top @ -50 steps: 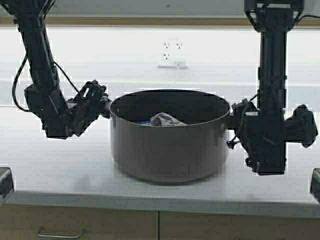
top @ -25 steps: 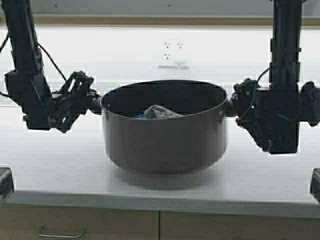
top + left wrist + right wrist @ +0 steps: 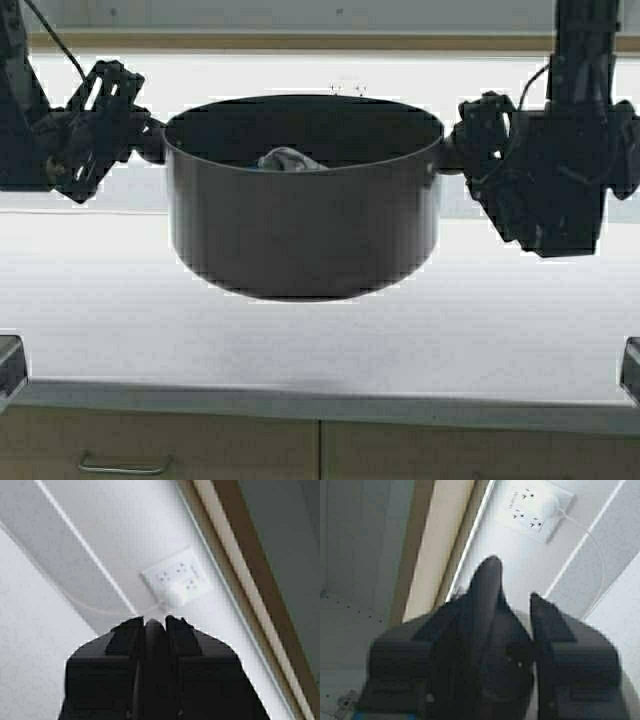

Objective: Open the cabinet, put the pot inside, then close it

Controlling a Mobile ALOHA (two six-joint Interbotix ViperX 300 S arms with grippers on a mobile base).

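I have the stockpot [image 3: 302, 215] clear of the tabletop [image 3: 320, 340], left hand [image 3: 150, 135] and right hand [image 3: 455, 150] each pinching a loop handle; I should raise both evenly so it stays level.

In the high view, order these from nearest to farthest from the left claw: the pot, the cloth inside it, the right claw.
1. Pot: its side handle is at the left claw.
2. Cloth: inside the pot, left of its middle.
3. Right claw: at the pot's opposite side.
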